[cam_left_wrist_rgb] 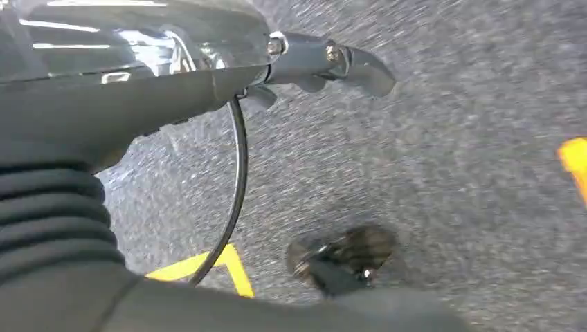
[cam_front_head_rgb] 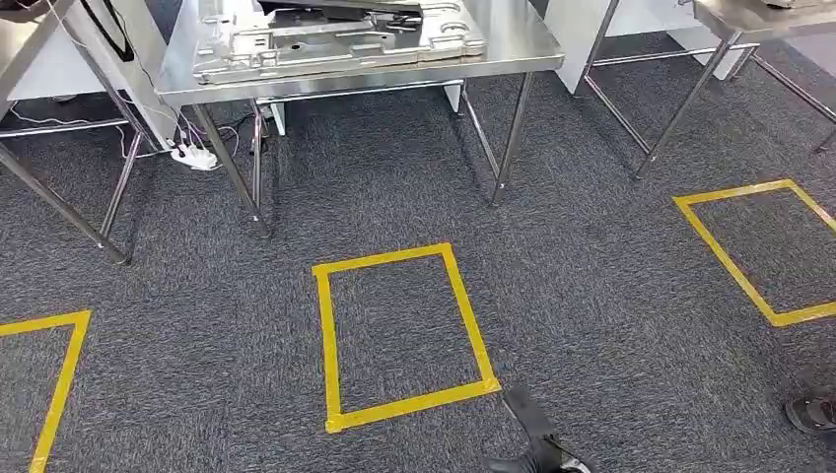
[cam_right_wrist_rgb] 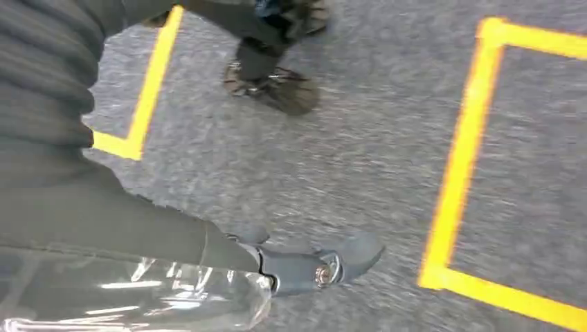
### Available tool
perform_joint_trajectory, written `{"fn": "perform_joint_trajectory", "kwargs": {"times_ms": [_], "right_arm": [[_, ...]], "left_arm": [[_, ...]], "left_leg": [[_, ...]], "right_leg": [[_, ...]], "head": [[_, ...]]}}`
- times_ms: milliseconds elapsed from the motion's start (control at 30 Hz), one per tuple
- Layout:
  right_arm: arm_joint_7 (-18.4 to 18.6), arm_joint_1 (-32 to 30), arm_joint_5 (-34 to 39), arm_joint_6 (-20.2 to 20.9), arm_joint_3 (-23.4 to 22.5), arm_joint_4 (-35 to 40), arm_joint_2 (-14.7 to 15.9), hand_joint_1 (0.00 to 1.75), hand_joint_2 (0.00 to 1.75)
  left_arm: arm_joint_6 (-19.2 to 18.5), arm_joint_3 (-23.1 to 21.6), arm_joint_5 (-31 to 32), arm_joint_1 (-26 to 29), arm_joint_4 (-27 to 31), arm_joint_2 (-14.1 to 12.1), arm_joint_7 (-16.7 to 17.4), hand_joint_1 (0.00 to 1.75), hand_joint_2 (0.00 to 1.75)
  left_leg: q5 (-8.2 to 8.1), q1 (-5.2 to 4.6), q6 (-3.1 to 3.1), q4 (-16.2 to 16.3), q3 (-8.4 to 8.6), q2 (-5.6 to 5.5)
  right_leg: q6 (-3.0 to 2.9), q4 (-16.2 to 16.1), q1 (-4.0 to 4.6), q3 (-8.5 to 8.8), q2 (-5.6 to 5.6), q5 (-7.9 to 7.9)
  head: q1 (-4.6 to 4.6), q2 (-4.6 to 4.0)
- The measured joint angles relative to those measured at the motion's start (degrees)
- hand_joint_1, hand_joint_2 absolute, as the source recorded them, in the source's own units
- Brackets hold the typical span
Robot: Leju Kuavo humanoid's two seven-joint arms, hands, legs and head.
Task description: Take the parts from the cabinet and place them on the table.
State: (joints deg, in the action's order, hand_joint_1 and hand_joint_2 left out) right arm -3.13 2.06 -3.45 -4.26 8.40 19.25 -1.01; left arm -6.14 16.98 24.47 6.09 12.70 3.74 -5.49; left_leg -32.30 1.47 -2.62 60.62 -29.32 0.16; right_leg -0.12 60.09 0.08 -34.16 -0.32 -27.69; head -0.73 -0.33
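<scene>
Two hazards are showing up in the head view. We are looking down at a steel counter [cam_front_head_rgb: 513,44] with a stamped metal part [cam_front_head_rgb: 335,44] lying flat on it, well onto the top. A white power strip [cam_front_head_rgb: 194,156] with trailing cords is sitting on the carpet by the counter's legs. If we are walking in to set something down, we judge that a foot straying that way could be catching the cords, or a knee could be striking a leg and jolting the part. A person's shoe [cam_front_head_rgb: 813,414] is resting at the right edge, beyond the yellow tape rectangle [cam_front_head_rgb: 399,335], so a swinging arm could be hitting that person.

In the left wrist view the left hand [cam_left_wrist_rgb: 297,62] is hanging over blurred carpet, its thumb sticking out past a glossy surface. We cannot tell whether this is the hand's own shell or something held, nor whether the fingers are closed. A black cable [cam_left_wrist_rgb: 239,173] is looping loose beside it and might be snagging on a counter corner.

In the right wrist view the right hand [cam_right_wrist_rgb: 304,266] is showing the same glossy surface, and its grasp is equally unclear to us. Our own feet are standing near; the smeared picture is suggesting motion, and we are judging contact with the person the likelier mishap.
</scene>
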Motion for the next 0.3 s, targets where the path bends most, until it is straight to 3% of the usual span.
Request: {"fn": "perform_joint_trajectory", "kwargs": {"times_ms": [133, 167, 233, 300], "right_arm": [[0.76, -1.24, 0.87, 0.96, -1.55, 2.08, 0.20, 0.00, 1.75], [0.96, -2.07, 1.03, 1.16, -2.02, 2.10, 0.31, 0.00, 1.75], [1.33, -4.14, 1.46, 1.66, -2.73, 2.08, 0.35, 0.00, 1.75], [1.73, -6.15, 1.73, 2.03, -3.39, 1.69, 0.46, 0.00, 1.75]], "left_arm": [[1.49, -3.62, -5.99, 2.51, -0.05, -0.57, 1.31, 0.00, 0.00], [1.82, -4.52, -7.47, 2.59, 0.37, -0.68, 1.64, 0.00, 0.00], [2.65, -6.29, -10.35, 2.21, 2.26, -1.05, 2.08, 0.00, 0.00], [3.20, -7.52, -12.56, 1.36, 4.20, -1.20, 2.56, 0.00, 0.00]], "left_leg": [[0.79, -0.59, 1.30, 0.04, -0.87, -0.32], [1.23, -0.05, 1.91, -0.27, -1.11, -0.13], [1.69, 0.00, 2.66, -0.27, -1.77, -0.05], [2.06, 0.01, 2.88, -0.23, -2.46, 0.16]], "right_leg": [[1.01, -0.03, 0.06, -0.56, -0.03, 0.87], [1.13, 0.20, 0.09, -0.74, -0.02, 0.64], [1.68, 4.27, -0.15, -2.41, 0.15, -3.43], [1.94, 13.04, -0.43, -5.90, 0.16, -8.13]], "head": [[-0.39, 0.00], [-0.35, 0.00], [-1.04, 0.02], [-1.70, 0.00]]}}
